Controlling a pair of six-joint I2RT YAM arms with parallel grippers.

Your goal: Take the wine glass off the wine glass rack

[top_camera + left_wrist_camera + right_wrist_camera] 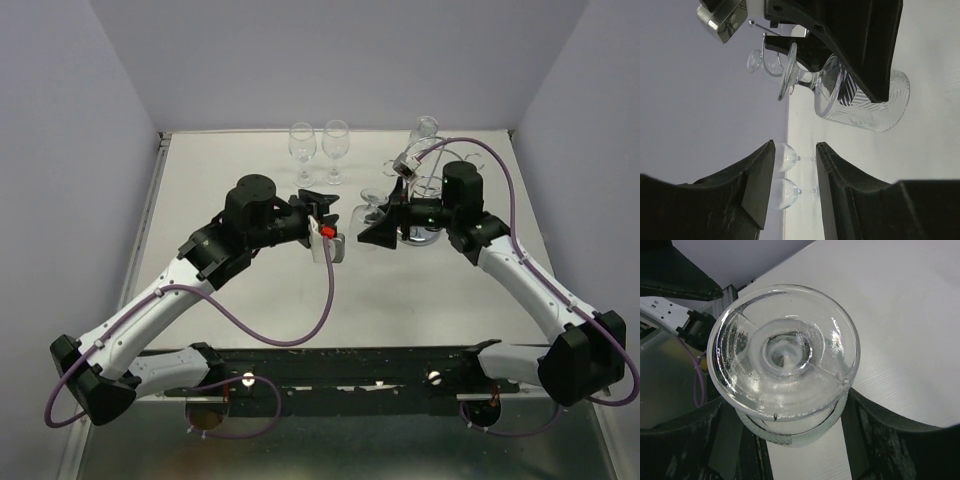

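Note:
My right gripper [374, 224] is shut on the bowl of an upside-down wine glass [370, 208], foot on top. In the right wrist view the round foot of the wine glass [785, 352] fills the frame and the gripper [795, 440] flanks the bowl below it. The left wrist view shows the wine glass [812, 82] with its foot level with the chrome loops of the wine glass rack [766, 62]; whether it rests on them I cannot tell. The rack's base [426, 237] peeks out under my right arm. My left gripper [333, 224] [795, 150] is open and empty, just left of the glass.
Two wine glasses [303, 148] [336, 147] stand upright at the back of the table. Another clear glass [425, 131] is at the back right by the rack. The held glass has a ribbed clear bowl. Grey walls enclose the table.

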